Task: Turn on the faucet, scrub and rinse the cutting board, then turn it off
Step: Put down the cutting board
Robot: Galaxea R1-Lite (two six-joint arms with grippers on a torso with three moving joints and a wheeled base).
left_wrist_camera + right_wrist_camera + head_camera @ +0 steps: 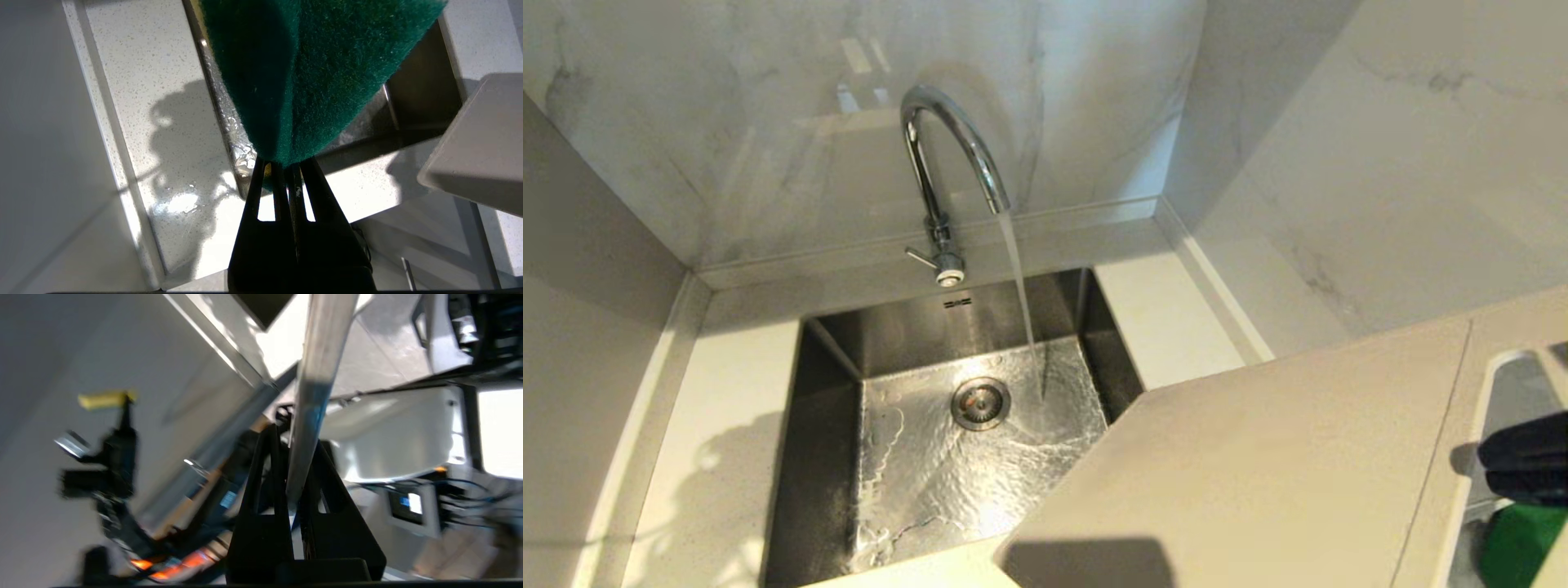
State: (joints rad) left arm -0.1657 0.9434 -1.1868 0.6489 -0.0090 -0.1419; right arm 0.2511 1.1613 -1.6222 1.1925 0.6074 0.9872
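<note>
Plastic cutting board (pixel 1258 457) at 4 o'clock: stiff, slick when wet; your right tool (pixel 300 473) pinches its edge, left tool (pixel 286 167) clamps the sponge (pixel 310 73).

Faucet (pixel 947 155) shiny chrome. Walls behind the faucet white marble with grey veining (pixel 768 98). Sink (pixel 833 457) below it brushed steel grey. Tabletop (pixel 155 81) off-white, fine grey speckle. Cutting board (pixel 1258 457) plain cream. Scrub pad (pixel 318 69) dark green, fuzzy; left hand (pixel 286 167) on it black
</note>
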